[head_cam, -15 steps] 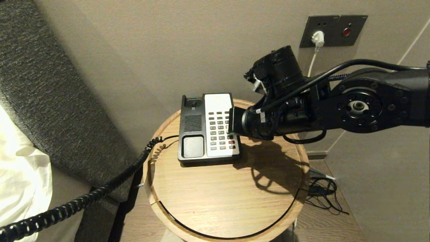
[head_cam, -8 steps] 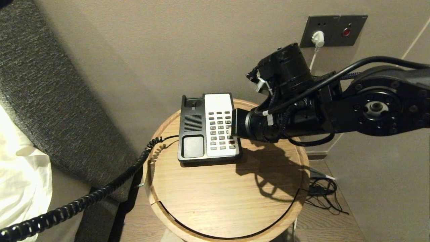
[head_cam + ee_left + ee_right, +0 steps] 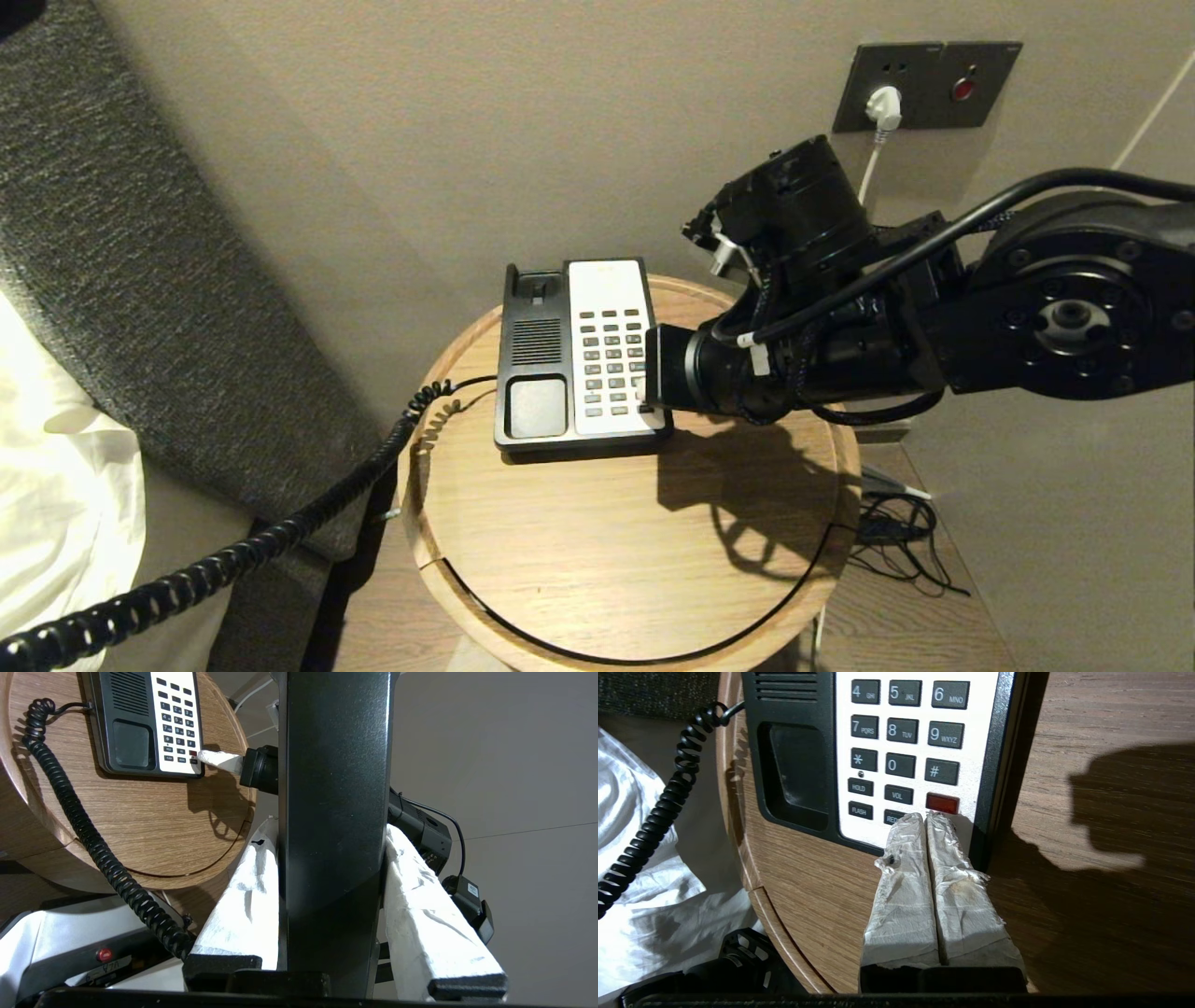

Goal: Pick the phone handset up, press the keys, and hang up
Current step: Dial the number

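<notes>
Two claws: right claw (image 3: pixel 927 817) clenched at phone base (image 3: pixel 574 359) keys, left claw (image 3: pixel 334 891) grasping phone handset (image 3: pixel 334 788).

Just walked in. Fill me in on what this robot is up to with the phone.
The left gripper is clamped on the black phone handset, holding it off to the side of the round wooden table, with the coiled cord trailing back to the phone base. The right gripper, its wrapped fingers pressed together, points its tips at the bottom row of the keypad, just below the red key. The empty cradle shows the handset is not yet hung up.
</notes>
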